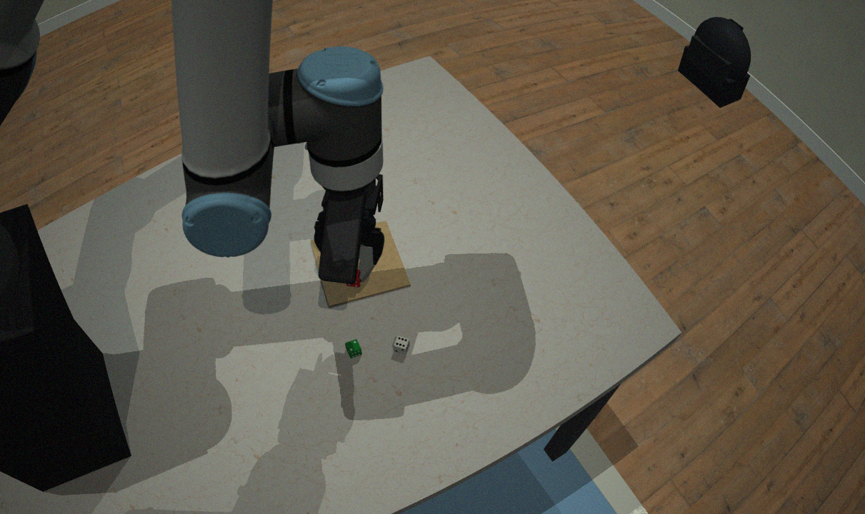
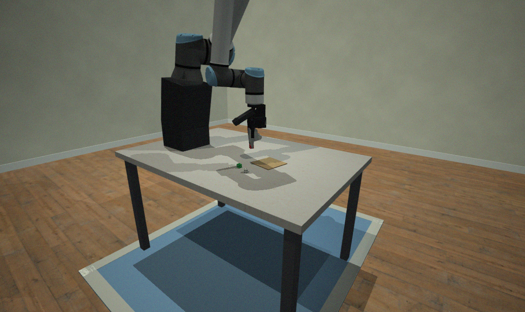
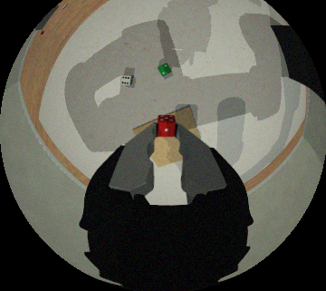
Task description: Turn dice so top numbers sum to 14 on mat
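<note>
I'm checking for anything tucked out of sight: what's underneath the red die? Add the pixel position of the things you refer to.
The red die (image 1: 357, 278) (image 2: 251, 146) (image 3: 166, 126) hangs in the gripper (image 1: 353, 275) (image 2: 251, 146) (image 3: 166, 123), above the table top (image 2: 202, 174). Its underside is turned away, so that face's pips cannot be seen.
</note>
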`<state>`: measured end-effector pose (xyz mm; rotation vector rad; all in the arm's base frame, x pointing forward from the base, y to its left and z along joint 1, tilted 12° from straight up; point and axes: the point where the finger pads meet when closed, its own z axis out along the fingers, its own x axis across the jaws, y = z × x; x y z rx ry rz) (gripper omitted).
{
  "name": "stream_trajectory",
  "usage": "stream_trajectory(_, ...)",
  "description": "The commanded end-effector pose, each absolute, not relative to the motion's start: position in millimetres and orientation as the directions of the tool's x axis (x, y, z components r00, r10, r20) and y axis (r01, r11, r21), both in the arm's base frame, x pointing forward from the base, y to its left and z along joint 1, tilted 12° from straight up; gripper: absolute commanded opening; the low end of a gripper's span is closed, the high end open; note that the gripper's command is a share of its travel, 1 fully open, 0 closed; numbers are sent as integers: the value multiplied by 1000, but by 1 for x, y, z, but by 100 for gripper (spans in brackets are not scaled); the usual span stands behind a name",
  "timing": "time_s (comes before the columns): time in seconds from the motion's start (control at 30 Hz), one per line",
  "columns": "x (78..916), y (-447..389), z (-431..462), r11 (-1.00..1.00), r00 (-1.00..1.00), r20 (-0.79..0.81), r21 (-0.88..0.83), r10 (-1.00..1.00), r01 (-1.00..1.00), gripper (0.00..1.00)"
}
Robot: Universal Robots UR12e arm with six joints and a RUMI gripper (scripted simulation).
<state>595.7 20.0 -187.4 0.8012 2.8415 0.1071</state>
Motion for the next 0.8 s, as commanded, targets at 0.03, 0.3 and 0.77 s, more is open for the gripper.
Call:
stream_trajectory(0.03, 596, 20, -187, 851, -836, -160, 120, 524, 511, 3)
stream_trajectory(0.3, 600, 38, -187, 823, -809, -153, 127, 567, 553, 3)
stream_trajectory(0.77, 615, 135, -189, 646, -637, -113, 161, 763, 746, 3)
